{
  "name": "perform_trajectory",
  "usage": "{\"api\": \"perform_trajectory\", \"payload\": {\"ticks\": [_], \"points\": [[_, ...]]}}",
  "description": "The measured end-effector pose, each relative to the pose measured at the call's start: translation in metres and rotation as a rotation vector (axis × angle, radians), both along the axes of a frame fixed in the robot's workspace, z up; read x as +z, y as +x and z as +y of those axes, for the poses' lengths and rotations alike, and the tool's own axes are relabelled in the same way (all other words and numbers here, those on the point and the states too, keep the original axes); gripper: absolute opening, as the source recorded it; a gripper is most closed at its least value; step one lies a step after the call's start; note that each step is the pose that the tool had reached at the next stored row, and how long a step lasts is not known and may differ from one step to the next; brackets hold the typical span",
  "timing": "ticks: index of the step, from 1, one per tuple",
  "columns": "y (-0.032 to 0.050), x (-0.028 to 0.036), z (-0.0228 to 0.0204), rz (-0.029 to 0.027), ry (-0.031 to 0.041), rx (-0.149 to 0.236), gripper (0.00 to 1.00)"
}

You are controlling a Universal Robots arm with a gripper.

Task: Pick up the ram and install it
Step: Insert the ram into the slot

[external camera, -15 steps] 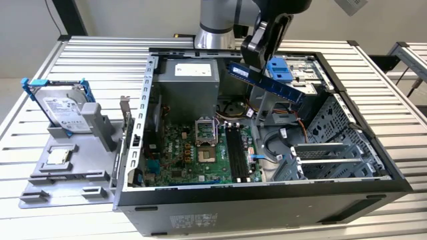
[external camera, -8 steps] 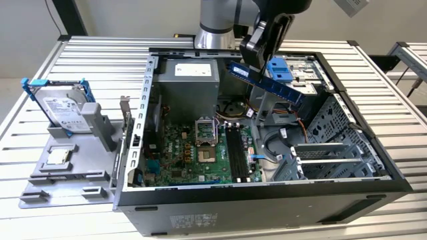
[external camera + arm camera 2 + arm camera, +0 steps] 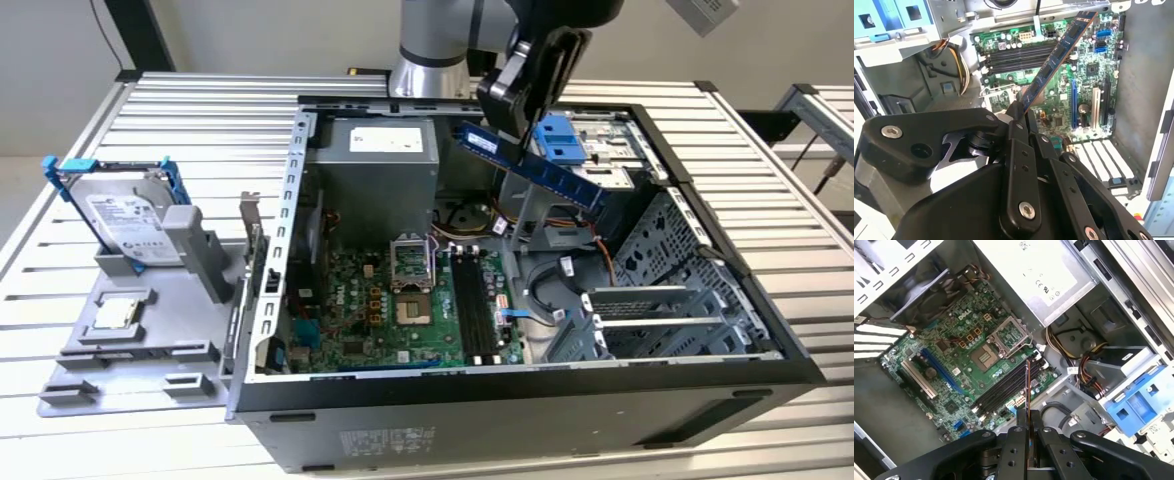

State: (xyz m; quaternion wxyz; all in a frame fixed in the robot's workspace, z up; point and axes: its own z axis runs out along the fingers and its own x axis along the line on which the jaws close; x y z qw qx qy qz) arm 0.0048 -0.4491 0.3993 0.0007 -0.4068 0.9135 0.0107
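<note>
My gripper point(image 3: 518, 122) is clamped near the middle of the ram point(image 3: 558, 178). I see the stick hanging tilted in the air over the open computer case point(image 3: 534, 420). Beneath it lies the motherboard point(image 3: 380, 300), its long black slots point(image 3: 470, 300) well apart from the ram.

Long thin blue circuit-board ram stick point(image 3: 529, 165), black chips point(image 3: 1050, 67); flat green motherboard point(image 3: 350, 300), long black slots point(image 3: 471, 300); jointed black metal gripper point(image 3: 1019, 114).
</note>
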Motion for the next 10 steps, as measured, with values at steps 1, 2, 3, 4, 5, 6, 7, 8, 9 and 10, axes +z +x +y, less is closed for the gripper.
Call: {"api": "perform_trajectory", "payload": {"ticks": [1, 2, 3, 4, 5, 6, 7, 8, 9, 10], "points": [[0.0000, 0.0000, 0.0000, 0.0000, 0.0000, -0.004, 0.00], [0.0000, 0.0000, 0.0000, 0.0000, 0.0000, -0.008, 0.00], [0.0000, 0.0000, 0.0000, 0.0000, 0.0000, -0.012, 0.00], [0.0000, 0.0000, 0.0000, 0.0000, 0.0000, -0.017, 0.00], [0.0000, 0.0000, 0.0000, 0.0000, -0.0001, -0.021, 0.00], [0.0000, 0.0000, 0.0000, -0.0001, 0.0000, -0.025, 0.00], [0.0000, 0.0000, 0.0000, 0.0000, 0.0000, -0.029, 0.00], [0.0000, 0.0000, -0.0001, 0.0000, 0.0000, -0.033, 0.00], [0.0000, 0.0000, -0.0002, 0.0000, 0.0000, -0.037, 0.00], [0.0000, 0.0000, -0.0002, 0.0000, 0.0000, -0.044, 0.00]]}}
